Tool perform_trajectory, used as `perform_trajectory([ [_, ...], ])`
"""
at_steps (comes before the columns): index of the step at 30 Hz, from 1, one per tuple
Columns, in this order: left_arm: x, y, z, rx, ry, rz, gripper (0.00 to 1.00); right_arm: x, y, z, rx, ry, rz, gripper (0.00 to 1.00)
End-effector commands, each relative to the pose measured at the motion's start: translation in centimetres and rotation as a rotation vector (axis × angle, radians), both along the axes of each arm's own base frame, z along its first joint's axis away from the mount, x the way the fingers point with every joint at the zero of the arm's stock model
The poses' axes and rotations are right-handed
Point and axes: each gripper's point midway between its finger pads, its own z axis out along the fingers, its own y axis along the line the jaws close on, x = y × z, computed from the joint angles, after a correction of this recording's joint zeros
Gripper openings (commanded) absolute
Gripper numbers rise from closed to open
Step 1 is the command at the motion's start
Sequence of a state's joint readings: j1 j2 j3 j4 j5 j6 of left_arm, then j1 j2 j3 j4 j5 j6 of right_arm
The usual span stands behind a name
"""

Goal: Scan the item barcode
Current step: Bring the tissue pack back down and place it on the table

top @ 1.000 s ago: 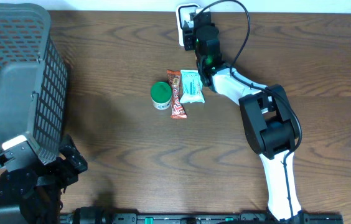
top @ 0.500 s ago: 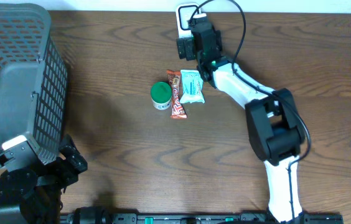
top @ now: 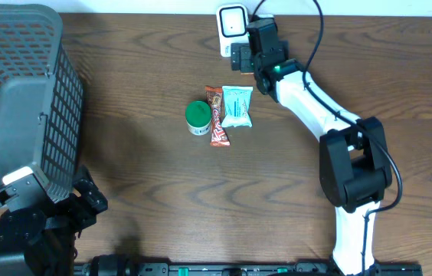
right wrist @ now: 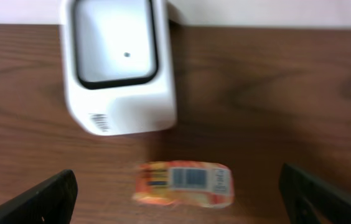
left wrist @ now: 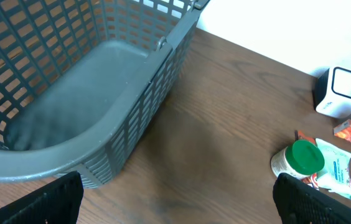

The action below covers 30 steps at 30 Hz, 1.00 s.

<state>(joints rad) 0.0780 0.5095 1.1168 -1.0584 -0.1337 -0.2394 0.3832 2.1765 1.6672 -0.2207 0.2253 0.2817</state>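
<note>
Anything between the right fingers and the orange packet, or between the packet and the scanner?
Nothing visible. The orange packet lies barcode-up on bare table just in front of the scanner, with only wood between it and the spread right fingers.

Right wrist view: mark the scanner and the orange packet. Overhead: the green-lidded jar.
scanner (right wrist: pixel 116 46), right wrist view, on its dark-framed window.
orange packet (right wrist: pixel 191 178), right wrist view, on its blue-striped label.
green-lidded jar (top: pixel 198 115), overhead view, on the lid.
</note>
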Motion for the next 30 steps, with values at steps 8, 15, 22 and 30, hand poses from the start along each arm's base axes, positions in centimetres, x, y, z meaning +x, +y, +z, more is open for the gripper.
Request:
perform_trajectory([
  [8, -0.1, 0.2, 0.0, 0.005, -0.002, 0.012, 0.98, 0.5, -0.3, -8.8, 0.061, 0.094, -0.095, 0.99],
  [15, -0.1, 0.2, 0.0, 0.005, -0.002, 0.012, 0.98, 0.8, -1.2, -10.2, 0.045, 0.083, -0.151, 0.68],
  [22, -0.1, 0.2, 0.0, 0.005, -0.002, 0.012, 0.98, -1.8, -2.4, -5.6, 0.006, 0.156, -0.158, 0.57],
  [30, -0.1, 0.2, 0.0, 0.005, -0.002, 0.012, 0.98, -11.3, -4.6, 0.5, -0.031, 0.436, -0.115, 0.57],
])
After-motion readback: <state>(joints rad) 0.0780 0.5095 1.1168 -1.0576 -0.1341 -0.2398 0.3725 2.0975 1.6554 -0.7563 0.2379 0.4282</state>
